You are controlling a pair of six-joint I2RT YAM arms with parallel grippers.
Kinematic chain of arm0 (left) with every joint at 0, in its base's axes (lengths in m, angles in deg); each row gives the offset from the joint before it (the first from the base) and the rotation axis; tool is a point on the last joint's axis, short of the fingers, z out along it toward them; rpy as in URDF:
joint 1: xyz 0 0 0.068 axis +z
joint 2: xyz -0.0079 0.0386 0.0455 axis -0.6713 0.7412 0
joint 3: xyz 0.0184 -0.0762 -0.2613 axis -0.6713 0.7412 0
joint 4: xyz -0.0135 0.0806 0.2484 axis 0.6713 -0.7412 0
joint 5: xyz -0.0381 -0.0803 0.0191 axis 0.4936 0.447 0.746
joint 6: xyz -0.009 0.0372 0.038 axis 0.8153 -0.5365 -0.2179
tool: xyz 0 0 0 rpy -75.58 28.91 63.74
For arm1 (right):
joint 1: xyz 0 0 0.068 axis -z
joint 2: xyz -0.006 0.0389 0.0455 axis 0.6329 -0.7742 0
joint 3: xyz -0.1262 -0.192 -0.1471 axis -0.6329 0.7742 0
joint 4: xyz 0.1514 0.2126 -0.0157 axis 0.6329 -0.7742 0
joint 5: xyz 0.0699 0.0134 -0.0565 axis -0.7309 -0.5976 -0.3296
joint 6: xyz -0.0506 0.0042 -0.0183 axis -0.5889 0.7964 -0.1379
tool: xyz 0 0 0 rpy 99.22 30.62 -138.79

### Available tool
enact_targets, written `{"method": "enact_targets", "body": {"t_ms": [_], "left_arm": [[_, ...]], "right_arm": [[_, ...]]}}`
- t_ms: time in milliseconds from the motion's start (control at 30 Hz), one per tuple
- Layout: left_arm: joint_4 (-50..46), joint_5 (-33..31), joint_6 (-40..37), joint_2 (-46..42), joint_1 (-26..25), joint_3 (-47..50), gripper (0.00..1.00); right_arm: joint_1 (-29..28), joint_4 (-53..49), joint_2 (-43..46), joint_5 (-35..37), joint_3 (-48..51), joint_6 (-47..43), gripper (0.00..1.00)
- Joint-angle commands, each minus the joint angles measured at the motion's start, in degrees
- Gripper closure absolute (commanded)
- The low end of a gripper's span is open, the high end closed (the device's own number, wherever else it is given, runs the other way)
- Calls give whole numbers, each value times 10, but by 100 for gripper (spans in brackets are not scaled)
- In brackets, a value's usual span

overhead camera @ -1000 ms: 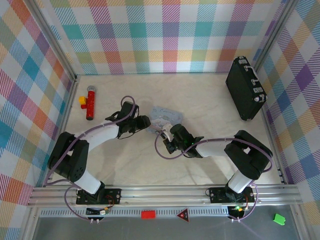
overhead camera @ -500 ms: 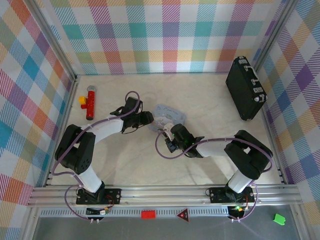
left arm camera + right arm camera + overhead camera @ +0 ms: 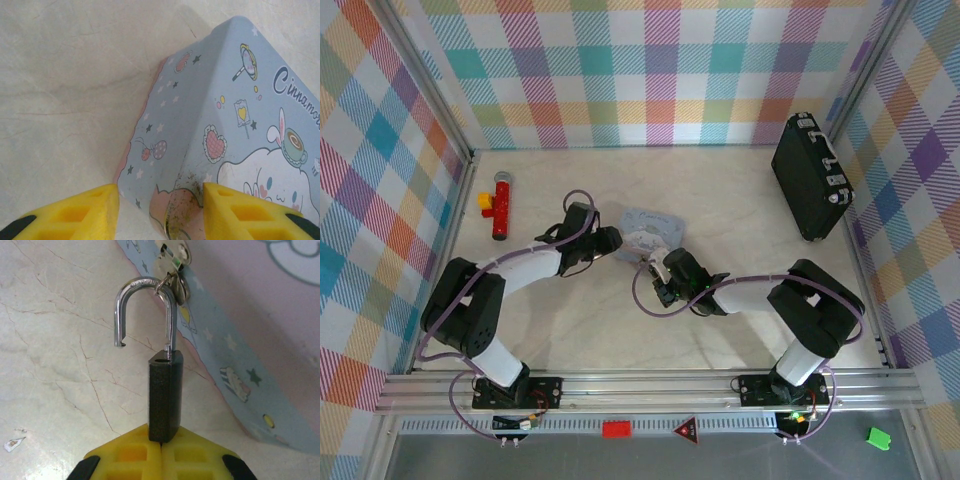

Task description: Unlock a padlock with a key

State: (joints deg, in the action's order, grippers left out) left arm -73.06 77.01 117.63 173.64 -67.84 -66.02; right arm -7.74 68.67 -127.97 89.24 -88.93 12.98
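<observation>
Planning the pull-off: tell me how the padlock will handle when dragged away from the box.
The padlock looks solid metal, so probably stiff and heavy for its size. Clamped only at its bottom end in the right gripper, it may pivot. Its open shackle is hooked through a fitting on the box, so pulling likely drags the rigid box too.

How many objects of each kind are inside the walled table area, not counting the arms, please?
padlock: 1
pale blue box: 1
black case: 1
red and yellow toy: 1
Total: 4
</observation>
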Motion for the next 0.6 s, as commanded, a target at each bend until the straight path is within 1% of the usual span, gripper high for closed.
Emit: {"method": "enact_targets", "body": {"t_ms": [0,167,300,400,567], "left_arm": [[-117,-50,11,-1,14,55,55],[-116,-40,32,-45,6,89,56],[-120,-39,48,-67,-28,93,57],[-124,-47,61,-79,-48,95,58],[-122,-50,71,-86,-63,91,58]], "right_arm": [[13,-32,-17,-20,-24,22,100],[26,-58,-41,-31,-71,58,100],[28,-69,-56,-45,-97,93,100],[32,-64,-57,-55,-101,133,100],[39,-48,-65,-79,-100,210,100]]}}
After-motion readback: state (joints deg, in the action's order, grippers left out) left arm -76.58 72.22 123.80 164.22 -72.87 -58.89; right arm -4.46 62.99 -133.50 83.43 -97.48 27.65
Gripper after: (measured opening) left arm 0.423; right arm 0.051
